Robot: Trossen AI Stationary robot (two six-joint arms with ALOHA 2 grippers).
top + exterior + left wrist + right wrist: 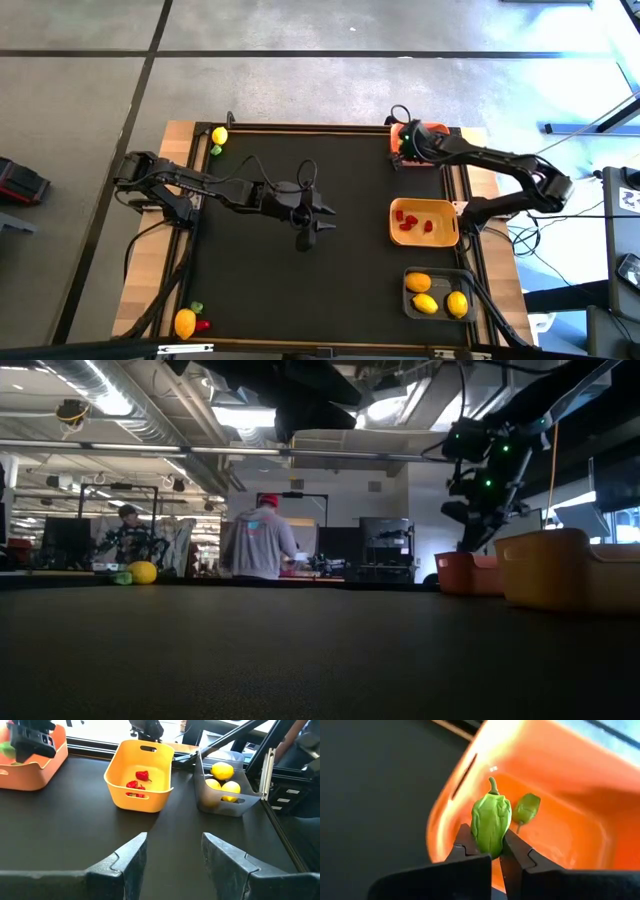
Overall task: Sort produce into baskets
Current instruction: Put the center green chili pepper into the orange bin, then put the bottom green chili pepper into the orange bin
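Green and bumpy, a small toy pepper [491,824] is pinched between the two dark fingers of the right gripper [492,852]. Its stem points up, and only its lower part is squeezed by the jaws. It is held just above the orange basket [560,780], over the rim, where a second green piece [526,808] is lying on the bottom.

The right arm is stretched from the table's right side across to the far right corner, where the orange basket [415,147] is placed, and the right gripper [408,135] is hung over it.

The left gripper [308,222] is parked near the middle of the black table [350,280], raised and away from everything. Its jaws are spread wide, and nothing is held between them. Its fingers [227,857] are pointed toward the baskets.

The yellow basket [424,222] is set by the right edge, with small red pieces [138,782] in it. The grey basket [438,294] is set just beside it, nearer the front, and three lemons [436,296] are kept inside.

Some produce is left outside. At the far left corner, a lemon [219,135] and a tiny green piece [215,150] are found close together. At the near left corner, another lemon [185,322], a red piece [202,324] and a green piece [197,307] are bunched up.

Far behind the table, a person in a grey top [259,543] is seen in the room.
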